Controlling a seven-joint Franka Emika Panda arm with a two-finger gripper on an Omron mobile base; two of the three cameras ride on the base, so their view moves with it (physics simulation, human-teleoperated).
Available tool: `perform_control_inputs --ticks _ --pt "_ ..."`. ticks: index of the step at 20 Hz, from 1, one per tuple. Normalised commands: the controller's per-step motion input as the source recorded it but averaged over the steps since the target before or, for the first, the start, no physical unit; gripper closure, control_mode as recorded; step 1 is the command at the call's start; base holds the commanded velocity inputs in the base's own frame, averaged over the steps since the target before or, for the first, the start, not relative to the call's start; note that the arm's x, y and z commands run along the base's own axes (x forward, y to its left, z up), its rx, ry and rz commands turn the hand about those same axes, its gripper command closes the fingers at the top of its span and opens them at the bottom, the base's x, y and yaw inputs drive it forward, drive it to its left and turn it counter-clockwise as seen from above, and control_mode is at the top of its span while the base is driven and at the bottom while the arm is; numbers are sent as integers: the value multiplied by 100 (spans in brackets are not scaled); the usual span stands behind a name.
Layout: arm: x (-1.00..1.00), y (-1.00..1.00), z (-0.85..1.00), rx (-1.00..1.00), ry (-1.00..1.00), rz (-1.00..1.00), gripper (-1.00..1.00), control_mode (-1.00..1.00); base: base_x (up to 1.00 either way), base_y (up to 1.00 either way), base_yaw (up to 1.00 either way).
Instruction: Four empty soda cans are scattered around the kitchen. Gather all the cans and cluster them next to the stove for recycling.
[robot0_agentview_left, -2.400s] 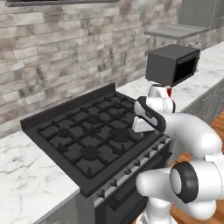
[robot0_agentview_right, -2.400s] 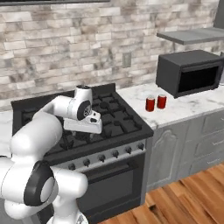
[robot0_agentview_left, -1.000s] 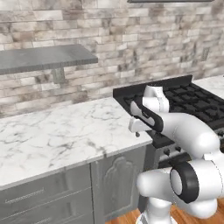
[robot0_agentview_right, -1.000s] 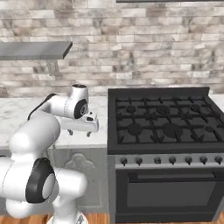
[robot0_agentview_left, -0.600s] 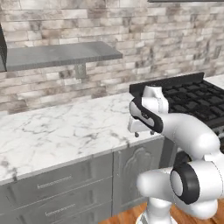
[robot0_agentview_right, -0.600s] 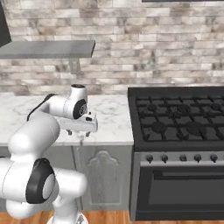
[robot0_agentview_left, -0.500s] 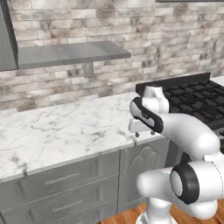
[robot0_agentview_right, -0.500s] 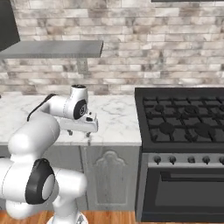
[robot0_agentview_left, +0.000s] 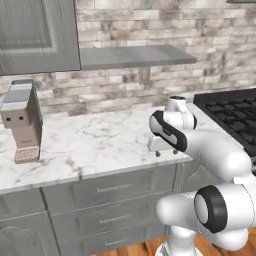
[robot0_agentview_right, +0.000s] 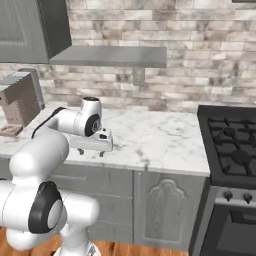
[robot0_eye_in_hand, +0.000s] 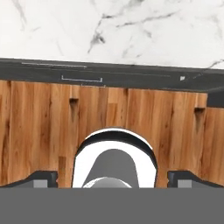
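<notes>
Stove (robot0_agentview_left: 232, 117) sits at the far right of the counter (robot0_agentview_left: 95, 142) in both base views, grates and burners showing, w/ knobs on the front strip in the right base view. We see no soda cans on this stretch of marble, so where the remaining ones are we can't say from here.

Claw (robot0_agentview_left: 166, 152) hangs just over the counter's front edge, jaws wide apart, holding nothing; in the hand view its tips (robot0_eye_in_hand: 41, 178) stand far apart at the bottom, looking down past the counter lip at the wood floor (robot0_eye_in_hand: 43, 131).

Risks, as we judge them:
- Arm is tucked close to the counter front. If the base drives or turns tight, the claw or the wrist could clip the marble edge or the drawer fronts (robot0_agentview_left: 112, 190) below.
- Coffee machine (robot0_agentview_left: 22, 122) stands at the left end of the counter; a wide swing that way could knock it.
- Shelf (robot0_agentview_right: 112, 56) and upper cabinet (robot0_agentview_left: 37, 35) overhang the back of the counter, so a high reach toward the wall has little headroom.

Open room: marble btwn coffee machine and stove is bare and broad, good for a low sweep. Best clearance is out over the floor, away from the counter edge.
</notes>
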Motion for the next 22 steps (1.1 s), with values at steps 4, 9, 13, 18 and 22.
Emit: perform_control_inputs --ticks 4,9,13,18,22 --pt "0 0 0 0 0 0 -100 100 -27 67 8" --pt "0 0 0 0 0 0 -100 100 -23 70 0" --pt "0 0 0 0 0 0 -100 100 -19 71 0" --pt "0 0 0 0 0 0 -100 100 -15 71 0" --pt "0 0 0 0 0 0 -100 100 -9 72 0"
